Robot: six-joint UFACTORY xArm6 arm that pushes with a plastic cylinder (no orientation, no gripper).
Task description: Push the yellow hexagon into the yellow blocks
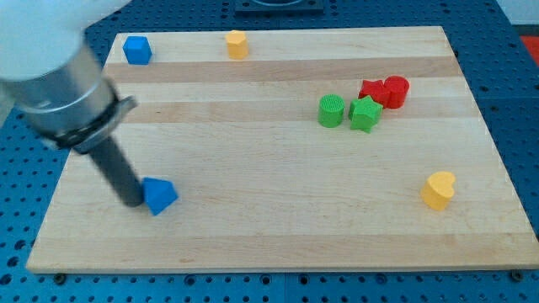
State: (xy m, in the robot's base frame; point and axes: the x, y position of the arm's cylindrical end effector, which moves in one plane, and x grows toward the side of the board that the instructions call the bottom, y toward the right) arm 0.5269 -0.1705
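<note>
My tip (132, 200) touches the blue triangle (159, 195) near the board's bottom-left corner, gripping nothing; yellow hexagon (237, 44) at top edge; yellow heart (438, 189) bottom-right.

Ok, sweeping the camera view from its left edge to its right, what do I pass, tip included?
My tip → blue cube → blue triangle → yellow hexagon → green cylinder → green star → yellow heart. The two red blocks overlap each other, so I leave them out.

We count eight blocks: two blue (137, 50) (159, 195), two yellow (237, 44) (438, 189), two green (331, 110) (365, 114), two red (373, 90) (396, 91).
</note>
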